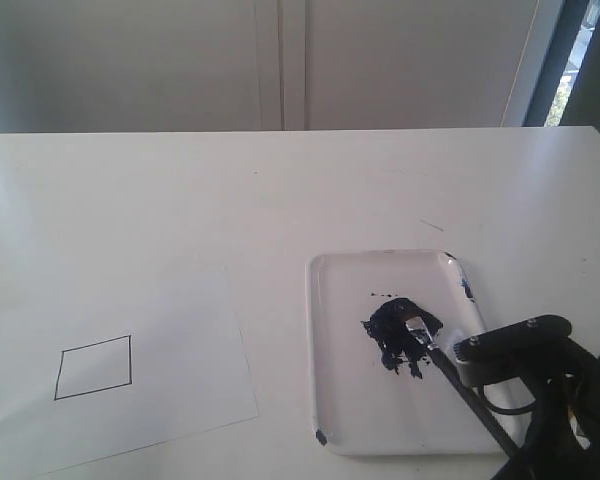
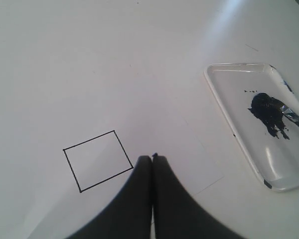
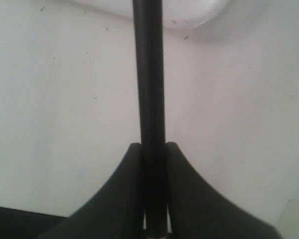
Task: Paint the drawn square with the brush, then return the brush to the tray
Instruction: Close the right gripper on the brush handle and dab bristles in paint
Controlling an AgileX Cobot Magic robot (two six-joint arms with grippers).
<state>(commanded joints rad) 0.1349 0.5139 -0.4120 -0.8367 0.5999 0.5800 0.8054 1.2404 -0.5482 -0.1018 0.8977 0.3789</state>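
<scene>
Black fingers of the right gripper (image 3: pixel 153 148), low at the near right corner, pinch the brush (image 1: pixel 462 388) by its long handle. The handle slants so the bristles rest in the dark blue blotch (image 1: pixel 400 330) on the tray (image 1: pixel 325 350). The left gripper (image 2: pixel 152 157), pressed together and empty, points nearly level toward the paper sheet (image 1: pixel 180 330) with the drawn square (image 1: pixel 93 367), whose middle is white.

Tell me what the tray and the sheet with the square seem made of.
The tray: glossy white, probably plastic or glazed ceramic, since it catches highlights. The sheet: thin matte paper, apparently, lying flat with crisp edges.
</scene>
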